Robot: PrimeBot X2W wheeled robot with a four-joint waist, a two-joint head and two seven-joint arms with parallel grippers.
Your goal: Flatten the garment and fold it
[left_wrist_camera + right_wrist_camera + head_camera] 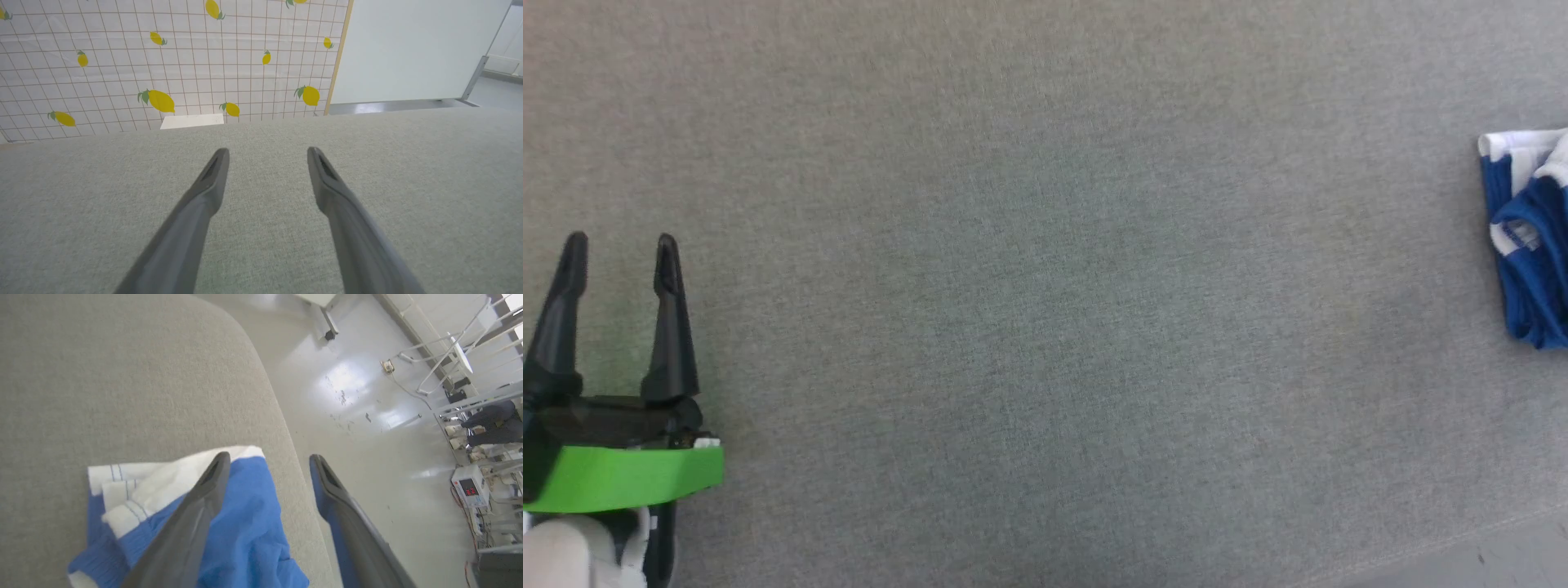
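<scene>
Shorts (1534, 282), blue and white, lie bunched at the counter's (1013, 286) right edge; left gripper (622, 241) and right gripper (268, 457) fingers spread wide, released.

The left hand (622, 241) sits at 8 o'clock, fingers spread, over the grey worktop (1045, 286). The garment (1531, 245) lies bunched at 3 o'clock, well apart.

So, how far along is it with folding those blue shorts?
Seemingly done: the shorts lie in a compact, rumpled bundle near the table edge. In hand: nothing; the right fingers stand open over them, the left fingers open far off. Left: perhaps neatening the fold.
</scene>
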